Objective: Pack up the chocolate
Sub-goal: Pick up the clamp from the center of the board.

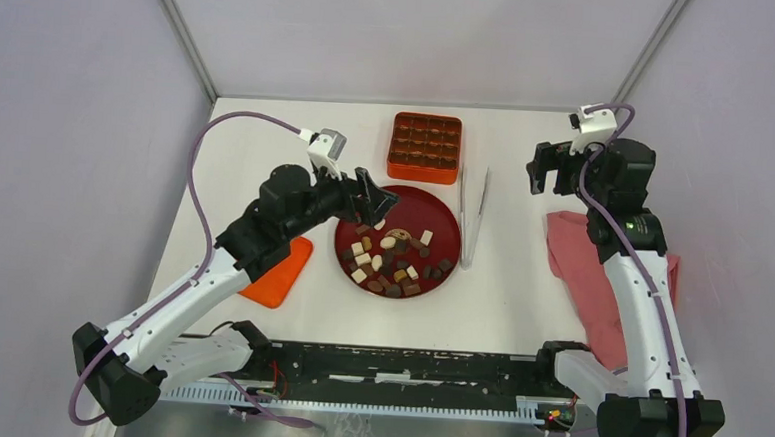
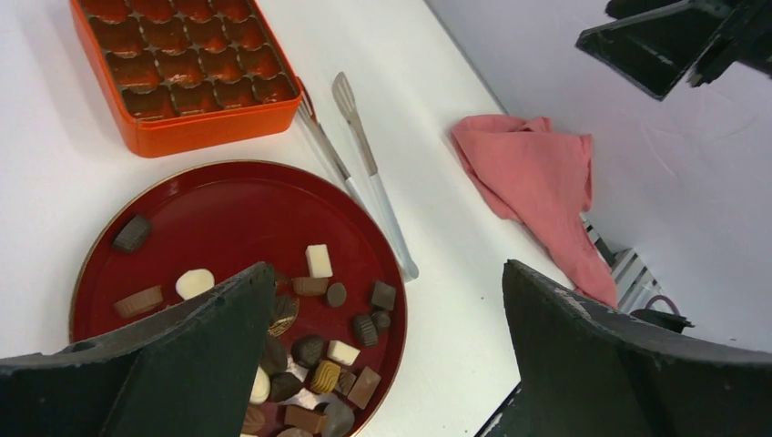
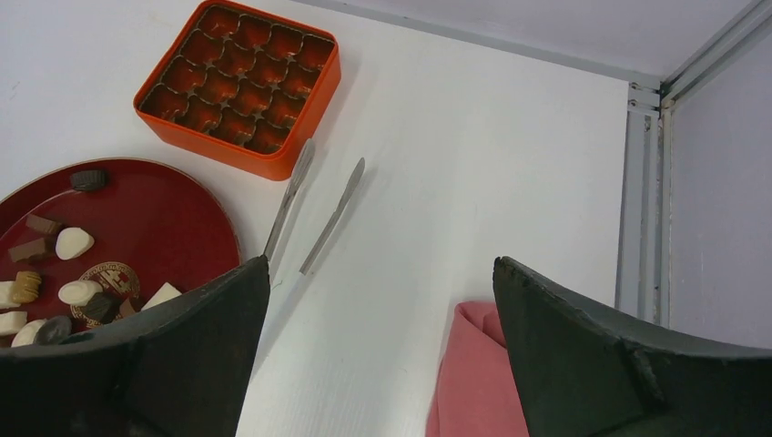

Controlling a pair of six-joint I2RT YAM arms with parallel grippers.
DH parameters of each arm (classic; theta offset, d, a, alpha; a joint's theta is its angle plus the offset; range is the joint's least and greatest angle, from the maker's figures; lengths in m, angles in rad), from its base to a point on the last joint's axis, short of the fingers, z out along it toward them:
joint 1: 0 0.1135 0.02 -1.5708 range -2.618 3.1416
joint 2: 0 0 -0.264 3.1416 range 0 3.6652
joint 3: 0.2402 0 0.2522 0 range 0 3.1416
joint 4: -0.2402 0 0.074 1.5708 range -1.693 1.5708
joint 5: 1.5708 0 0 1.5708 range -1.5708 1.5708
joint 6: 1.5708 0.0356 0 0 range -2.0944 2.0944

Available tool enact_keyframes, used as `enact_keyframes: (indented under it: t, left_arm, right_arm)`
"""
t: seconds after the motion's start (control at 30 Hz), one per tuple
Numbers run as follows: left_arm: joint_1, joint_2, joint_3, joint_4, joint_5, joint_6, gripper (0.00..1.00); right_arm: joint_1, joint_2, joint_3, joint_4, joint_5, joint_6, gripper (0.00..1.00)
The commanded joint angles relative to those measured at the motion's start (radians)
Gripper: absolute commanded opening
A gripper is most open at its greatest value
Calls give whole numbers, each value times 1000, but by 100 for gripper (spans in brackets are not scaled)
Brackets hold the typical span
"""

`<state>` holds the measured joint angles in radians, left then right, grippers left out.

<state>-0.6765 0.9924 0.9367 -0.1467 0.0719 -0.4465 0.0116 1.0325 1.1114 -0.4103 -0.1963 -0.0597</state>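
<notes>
The chocolate [image 1: 391, 259] lies as many dark brown, light brown and cream-white pieces on a round red plate [image 1: 442, 213] at mid-table. In the left wrist view the chocolate [image 2: 319, 260] sits mostly on the plate's near half. My left gripper [image 1: 376, 204] hovers open and empty over the plate's left part, its jaws wide apart [image 2: 387, 273]. My right gripper [image 1: 548, 171] is open and empty, held above the table to the right of the tongs, with bare table and cloth between its jaws [image 3: 380, 264]. Some chocolate [image 3: 73, 243] shows at that view's left edge.
A square orange box [image 1: 424, 146] with gridded compartments that hold no pieces stands behind the plate. Metal tongs [image 1: 472, 218] lie right of the plate. A pink cloth [image 1: 586, 269] lies at the right. A flat orange lid [image 1: 281, 271] lies left of the plate.
</notes>
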Motion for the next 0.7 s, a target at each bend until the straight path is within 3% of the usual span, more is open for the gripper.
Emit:
enact_keyframes:
  t: [0.0,0.1,0.23,0.33,0.37,0.47,0.53,0.67]
  left_arm:
    - [-6,-7,-19,130,59,-70,100]
    - [-7,-11,-55,230,123,-112,100]
    - [-7,4,-110,377,215,-166,100]
    - [-8,-2,-161,468,241,-168,100]
    - [-7,-17,-186,514,244,-169,100]
    - [-8,-44,-204,504,179,-143,100]
    - [-8,-47,-191,451,123,-126,100]
    - [-8,-39,-179,408,123,-132,100]
  right_arm:
    - [-4,-23,-12,32,17,20,98]
    - [-5,-19,-16,26,-25,2,98]
    - [-5,-5,-45,26,-209,-110,98]
    - [-1,30,-66,-69,-511,-435,98]
    - [12,47,-67,-126,-543,-531,98]
    - [37,86,-90,-187,-531,-653,98]
    - [64,105,-124,-99,-366,-507,98]
    - [96,144,-209,72,-240,-414,98]
